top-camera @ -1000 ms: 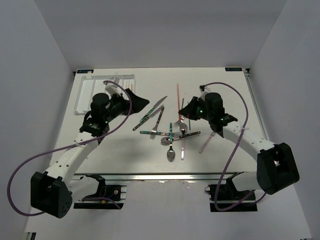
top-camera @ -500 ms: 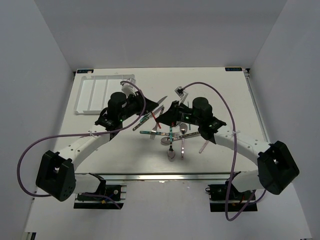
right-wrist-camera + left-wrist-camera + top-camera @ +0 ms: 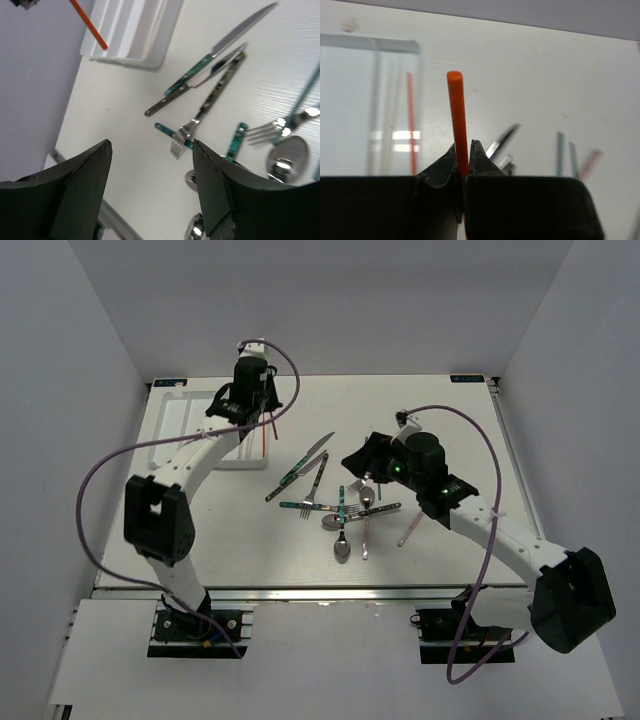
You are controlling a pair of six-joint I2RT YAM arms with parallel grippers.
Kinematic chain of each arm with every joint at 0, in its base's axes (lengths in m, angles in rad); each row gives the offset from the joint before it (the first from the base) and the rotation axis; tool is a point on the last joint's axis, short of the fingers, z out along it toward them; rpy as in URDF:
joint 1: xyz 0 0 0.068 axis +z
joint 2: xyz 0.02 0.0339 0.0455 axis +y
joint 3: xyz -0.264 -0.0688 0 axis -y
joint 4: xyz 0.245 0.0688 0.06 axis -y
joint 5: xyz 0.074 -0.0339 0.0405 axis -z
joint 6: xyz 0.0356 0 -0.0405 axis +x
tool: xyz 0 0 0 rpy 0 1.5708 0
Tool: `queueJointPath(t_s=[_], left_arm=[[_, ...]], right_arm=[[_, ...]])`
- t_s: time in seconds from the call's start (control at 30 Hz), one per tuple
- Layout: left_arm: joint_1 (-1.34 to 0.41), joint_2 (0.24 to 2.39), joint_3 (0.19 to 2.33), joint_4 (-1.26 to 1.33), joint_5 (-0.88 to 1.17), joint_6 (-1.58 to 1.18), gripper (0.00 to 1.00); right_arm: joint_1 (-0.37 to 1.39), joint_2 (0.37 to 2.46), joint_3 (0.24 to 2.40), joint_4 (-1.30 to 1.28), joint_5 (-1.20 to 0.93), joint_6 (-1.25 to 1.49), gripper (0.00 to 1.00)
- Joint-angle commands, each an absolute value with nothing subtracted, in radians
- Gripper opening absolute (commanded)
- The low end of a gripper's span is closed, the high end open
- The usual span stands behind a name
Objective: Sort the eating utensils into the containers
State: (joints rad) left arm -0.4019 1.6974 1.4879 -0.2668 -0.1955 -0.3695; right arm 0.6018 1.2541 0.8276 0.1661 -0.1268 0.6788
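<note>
My left gripper [image 3: 463, 150]: clamped on red-orange chopstick [image 3: 456, 115], fingertip pinch, beside tray [image 3: 350, 100] edge at frame left. Risk: stick pivots, falls outside compartment.

A robotics lab test cell (bare grey walls [image 3: 330, 300]) enclosing one white table [image 3: 330, 400].

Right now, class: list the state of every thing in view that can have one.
left gripper, shut on orange chopstick
right gripper, open and empty
orange chopstick, held in the air by the tray
tray, holds a second chopstick
cutlery pile, loose, overlapping, unsorted
</note>
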Motion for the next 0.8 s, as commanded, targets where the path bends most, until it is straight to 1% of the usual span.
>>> queueJointPath(t_s=[0.0, 0.03, 0.1, 0.13, 0.17, 0.23, 0.37, 0.5, 0.6, 0.63, 0.7, 0.73, 0.77], left_arm=[[-0.298, 1.865, 1.635, -0.409, -0.385, -0.183, 0.0], [-0.279, 1.914, 1.754, -0.435, -0.387, -0.169, 0.0], [-0.24, 2.056, 1.875, -0.515, -0.376, -0.14, 0.0], [-0.232, 2.094, 1.963, -0.532, -0.353, -0.135, 0.0], [-0.226, 2.123, 1.986, -0.535, -0.333, -0.129, 0.0], [-0.221, 2.17, 2.0, -0.514, -0.304, -0.118, 0.0], [-0.218, 2.218, 1.999, -0.474, -0.238, -0.126, 0.0], [-0.216, 2.249, 1.973, -0.482, -0.235, -0.14, 0.01], [-0.216, 2.237, 1.928, -0.483, -0.244, -0.164, 0.2], [-0.218, 2.218, 1.919, -0.482, -0.244, -0.169, 0.34], [-0.216, 2.191, 1.893, -0.479, -0.247, -0.19, 0.49], [-0.218, 2.172, 1.885, -0.477, -0.245, -0.196, 0.62], [-0.216, 2.134, 1.881, -0.477, -0.242, -0.208, 0.68]], right_arm=[[0.592, 1.158, 0.813, 0.06, -0.019, 0.631, 0.71], [0.588, 1.144, 0.816, 0.036, -0.008, 0.615, 0.71], [0.588, 1.103, 0.819, 0.002, 0.033, 0.574, 0.72], [0.584, 1.085, 0.818, -0.038, 0.043, 0.562, 0.79], [0.583, 1.072, 0.807, -0.044, 0.054, 0.555, 0.82], [0.577, 1.028, 0.792, -0.049, 0.084, 0.542, 0.89], [0.571, 1.003, 0.779, -0.049, 0.091, 0.531, 0.89], [0.569, 1.02, 0.801, -0.063, 0.08, 0.52, 0.89], [0.568, 1.035, 0.811, -0.06, 0.081, 0.517, 0.89], [0.566, 1.045, 0.815, -0.06, 0.081, 0.515, 0.89], [0.566, 1.077, 0.828, -0.067, 0.08, 0.511, 0.89], [0.565, 1.092, 0.848, -0.074, 0.08, 0.509, 0.89], [0.565, 1.126, 0.859, -0.096, 0.089, 0.508, 0.89]])
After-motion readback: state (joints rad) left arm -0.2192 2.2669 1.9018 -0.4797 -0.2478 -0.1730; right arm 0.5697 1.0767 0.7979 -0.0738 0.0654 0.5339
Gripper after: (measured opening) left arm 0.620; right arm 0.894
